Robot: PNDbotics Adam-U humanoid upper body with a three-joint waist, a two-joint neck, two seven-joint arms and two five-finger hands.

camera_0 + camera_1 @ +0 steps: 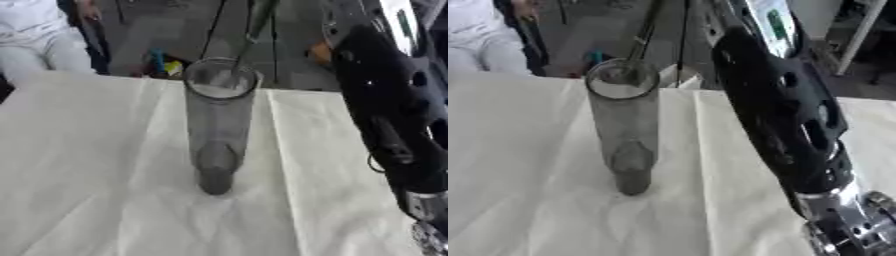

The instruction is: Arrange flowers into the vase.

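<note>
Right eye view: the robot's right arm [785,115] fills the right side, black shell with silver joint at the lower right, running up toward the top edge. The right hand itself is out of frame above, so finger state can't be told; nothing of the hand shows in either view. Left hand not seen anywhere.

A thin green stem [254,30] comes down from the top edge, slanting, lower end going into the mouth of the vase [217,130]. Whether it touches the glass inside is unclear. What holds the stem at the top is cut off. No bloom visible, just the stem.

Vase: tall clear glass cylinder, upright, standing on the table near the middle, left of the right arm and apart from it. Rim round and open, base looks darker and thicker. It appears to hold nothing but the stem end.

Table [87,175] is covered in a white cloth with creases and fold lines running toward the near edge; one long crease passes just right of the vase.

Behind the table's far edge: grey floor, some small colourful items [162,62] on the floor behind the vase, too blurred to name. Dark thin poles stand further back.
</note>
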